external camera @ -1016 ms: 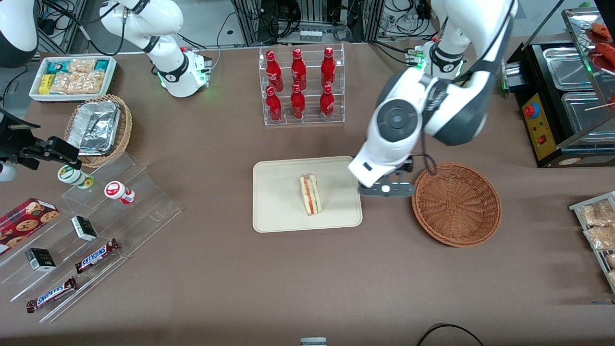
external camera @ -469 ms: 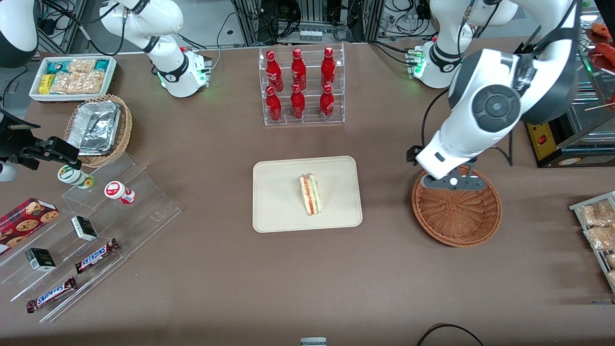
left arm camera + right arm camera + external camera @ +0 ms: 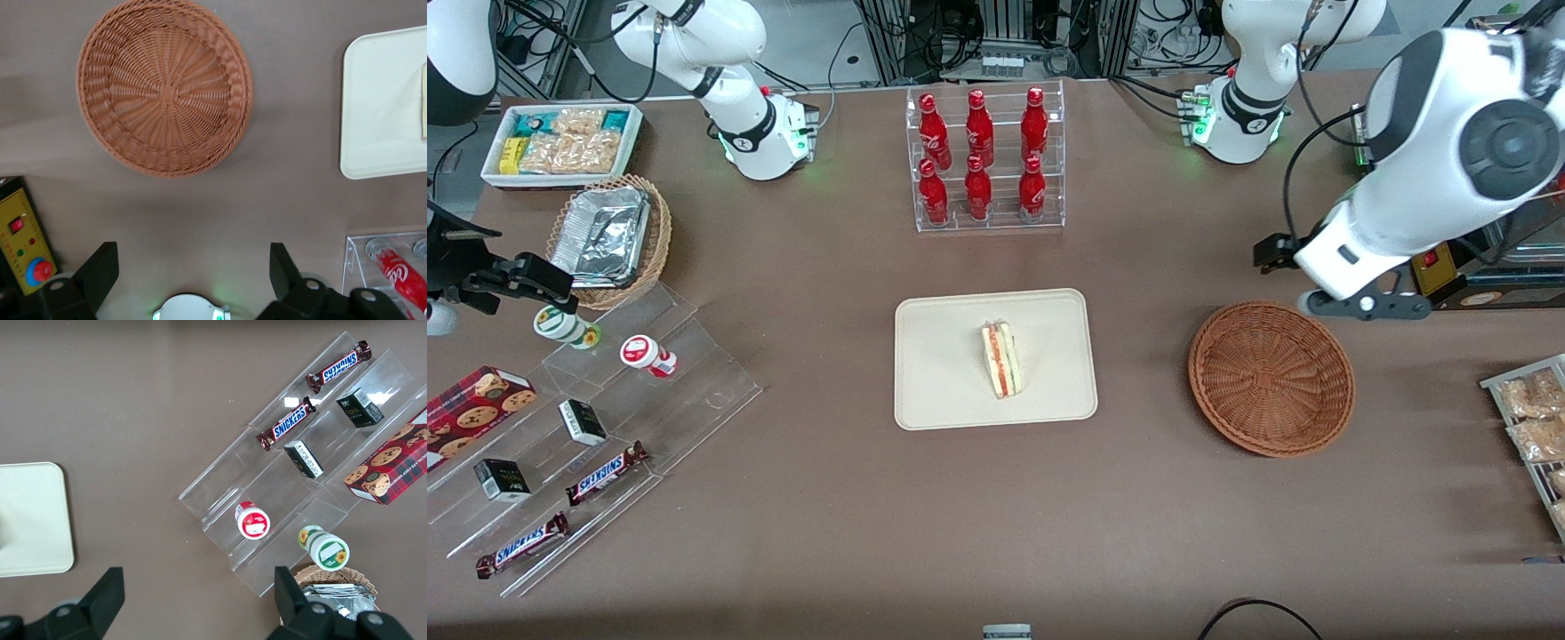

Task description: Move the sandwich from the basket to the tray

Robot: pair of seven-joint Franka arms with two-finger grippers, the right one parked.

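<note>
The sandwich (image 3: pixel 1000 359), a pale wedge with red and green layers, stands near the middle of the cream tray (image 3: pixel 943 382). The reddish-brown wicker basket (image 3: pixel 1272 378) sits beside the tray toward the working arm's end, with nothing in it. My gripper (image 3: pixel 1360 305) hovers high, just past the basket's rim and farther from the front camera than the basket. The left wrist view has the gripper (image 3: pixel 192 267) open, its dark fingers (image 3: pixel 100 273) wide apart over bare table. It also takes in the basket (image 3: pixel 163 87), the tray (image 3: pixel 380 100) and a sliver of the sandwich (image 3: pixel 424 100).
A clear rack of red bottles (image 3: pixel 983 160) stands farther from the camera than the tray. A black machine with a yellow control panel (image 3: pixel 1418 236) sits close to my gripper. Bagged pastries (image 3: pixel 1529 418) lie at the working arm's end. A clear stepped shelf of snacks (image 3: pixel 605 418) occupies the parked arm's end.
My gripper has swept from beside the tray, across the basket, to past the basket's rim toward the working arm's end. The sandwich has stayed put on the tray.
</note>
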